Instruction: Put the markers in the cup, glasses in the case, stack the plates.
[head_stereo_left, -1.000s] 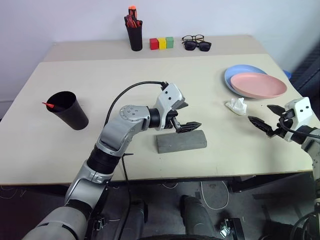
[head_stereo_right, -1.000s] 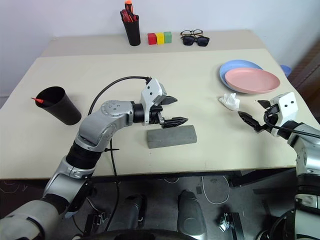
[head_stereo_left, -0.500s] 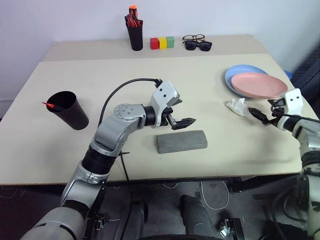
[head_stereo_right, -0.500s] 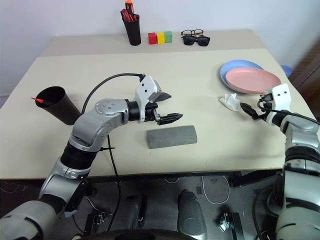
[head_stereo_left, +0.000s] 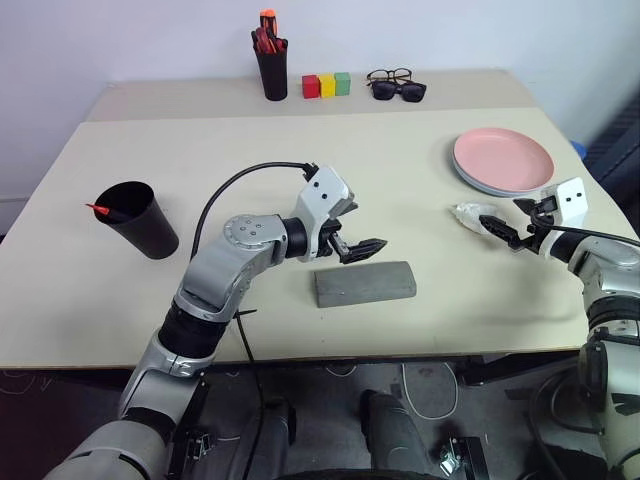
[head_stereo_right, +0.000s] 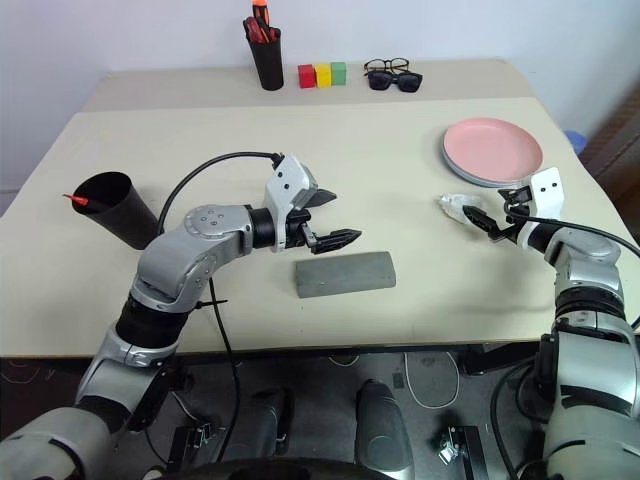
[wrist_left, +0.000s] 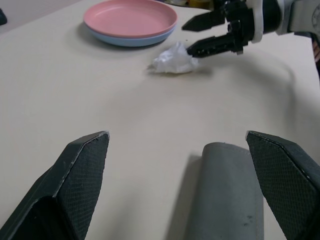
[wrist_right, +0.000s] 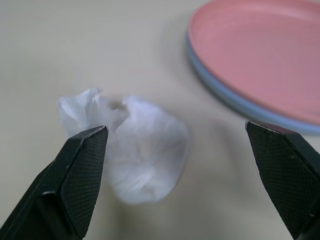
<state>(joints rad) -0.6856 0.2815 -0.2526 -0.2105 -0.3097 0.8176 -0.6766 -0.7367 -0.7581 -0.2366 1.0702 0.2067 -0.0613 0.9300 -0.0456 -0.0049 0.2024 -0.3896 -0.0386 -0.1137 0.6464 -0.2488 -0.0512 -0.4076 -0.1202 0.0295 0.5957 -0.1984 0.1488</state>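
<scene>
The right pincer (head_stereo_right: 480, 217) stands wide, empty, its tips just at a crumpled white wad (wrist_right: 135, 147); the stacked plates (head_stereo_right: 493, 152) lie just beyond. To clear it, close gently on the wad's middle. The left pincer (head_stereo_right: 330, 222) hovers wide above the shut grey case (head_stereo_right: 345, 273). The beige surface (head_stereo_right: 400, 130) meets a pale wall

Crumpled white tissue (wrist_right: 135, 145) on the tan table (wrist_right: 60, 45); stacked plates (wrist_right: 260, 65), pink atop blue, at two o'clock of it.
</scene>
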